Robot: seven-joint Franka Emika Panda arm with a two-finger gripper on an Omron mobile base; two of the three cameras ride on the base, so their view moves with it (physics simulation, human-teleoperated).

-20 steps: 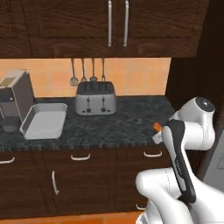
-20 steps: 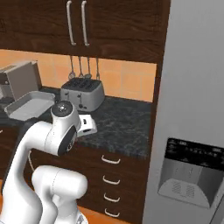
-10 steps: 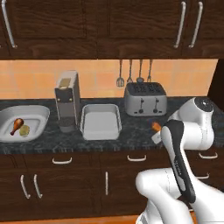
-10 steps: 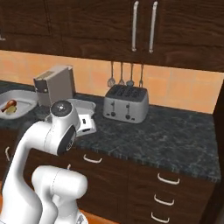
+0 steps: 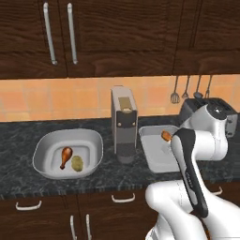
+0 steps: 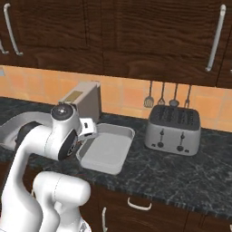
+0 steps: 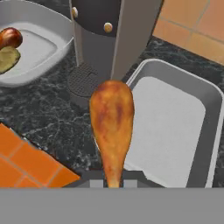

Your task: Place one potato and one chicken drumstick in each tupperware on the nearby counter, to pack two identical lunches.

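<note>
Now we see the gripper [image 7: 113, 181] closed on a drumstick [image 7: 112, 122] by its thin end — it hangs over the tray [image 7: 175, 131], near its edge at 9 o'clock. Beyond the coffee machine [image 5: 124, 123], the basin [image 5: 68, 152] holds another drumstick [image 5: 65, 156] and a potato [image 5: 77, 163].

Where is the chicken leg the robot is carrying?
The chicken drumstick is clamped in the gripper, in the middle of the hand view, held above the near-left corner of the rectangular tupperware, just in front of the coffee machine.
</note>
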